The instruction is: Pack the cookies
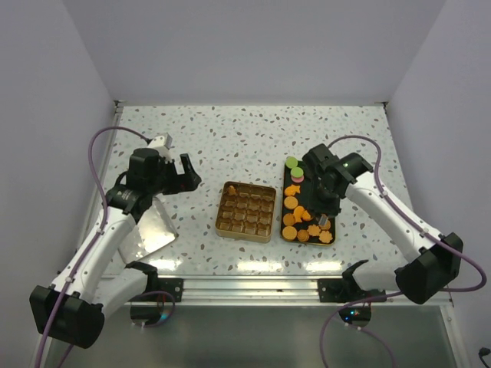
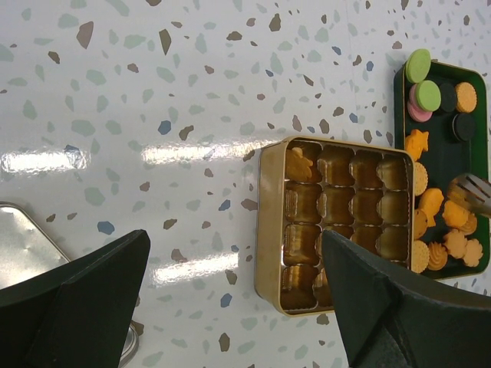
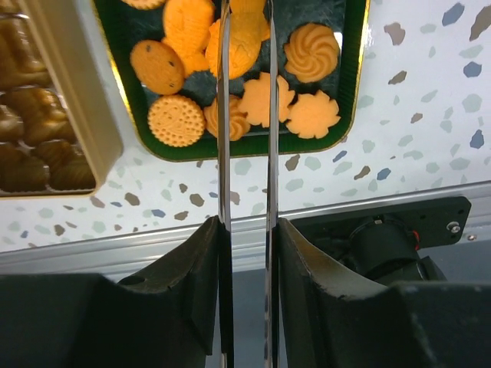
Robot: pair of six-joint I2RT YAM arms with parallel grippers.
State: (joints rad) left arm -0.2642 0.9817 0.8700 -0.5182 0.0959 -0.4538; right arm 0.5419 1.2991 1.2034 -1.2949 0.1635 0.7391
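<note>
The cookies (image 1: 298, 221) lie in a dark green tray (image 1: 285, 201) right of centre, with several also in the right wrist view (image 3: 178, 119). A gold compartment box (image 1: 217, 222) stands left of the tray. It holds one cookie (image 2: 299, 163) in a far corner cell. My right gripper (image 1: 326, 201) is shut on metal tongs (image 3: 223, 153). The blades reach over the tray and straddle an orange cookie (image 3: 245, 38); their tips are out of view. My left gripper (image 1: 184, 175) is open and empty above the table left of the box (image 2: 270, 230).
Green and pink macarons (image 1: 294, 165) and dark biscuits (image 2: 463, 126) sit at the tray's far end. A silver lid (image 1: 153, 230) lies under the left arm. The table's metal front rail (image 3: 153, 245) is in front of the tray.
</note>
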